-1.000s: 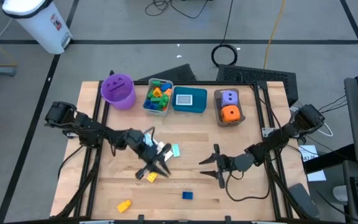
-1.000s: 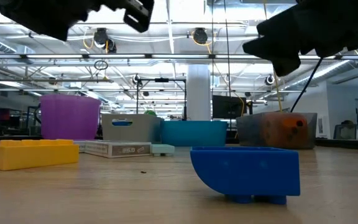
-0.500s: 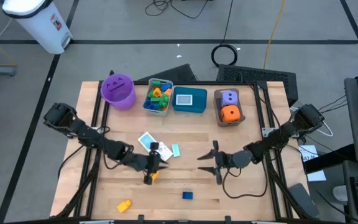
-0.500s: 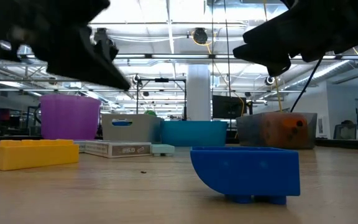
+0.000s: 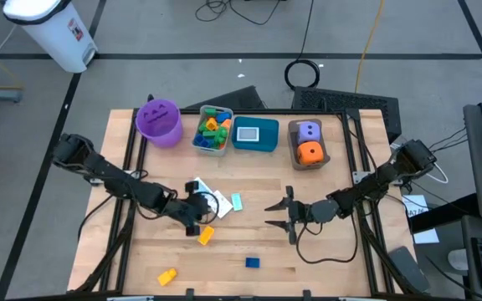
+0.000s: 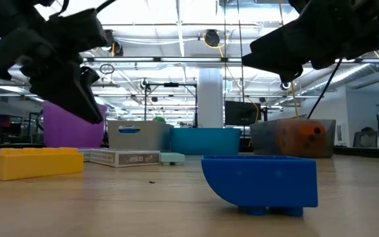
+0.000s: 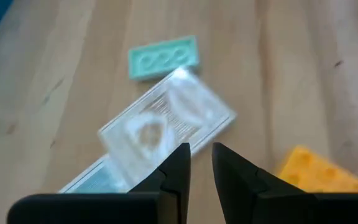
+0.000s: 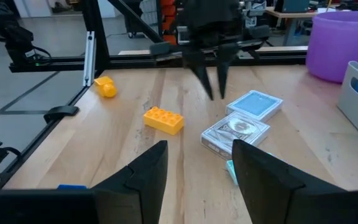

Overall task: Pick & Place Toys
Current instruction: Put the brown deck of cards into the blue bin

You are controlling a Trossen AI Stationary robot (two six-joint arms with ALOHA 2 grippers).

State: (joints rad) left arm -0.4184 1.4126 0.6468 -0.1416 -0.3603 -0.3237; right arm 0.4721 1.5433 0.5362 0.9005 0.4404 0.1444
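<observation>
Since the earlier frame, the left gripper (image 5: 194,214) has been drawn back from the yellow brick (image 5: 206,236), which is now seen uncovered on the table (image 5: 325,259) just beside the fingertips. Nothing is held by this gripper; its jaws are nearly closed, a narrow gap being visible in the left wrist view. It hangs above two flat card packs (image 7: 166,124), one overlapping the other, with a small teal plate (image 7: 164,56) just beyond them. The right gripper (image 5: 279,215) is held near the table's middle, jaws parted and empty. A blue brick (image 5: 252,262) and a second yellow brick (image 5: 166,276) are noted near the front edge, well apart. At the back, a purple bucket (image 5: 158,122), a grey bin (image 5: 212,130) of mixed bricks, a teal bin (image 5: 255,135) and a brown bin (image 5: 309,144) holding the purple and orange dice are recorded.
</observation>
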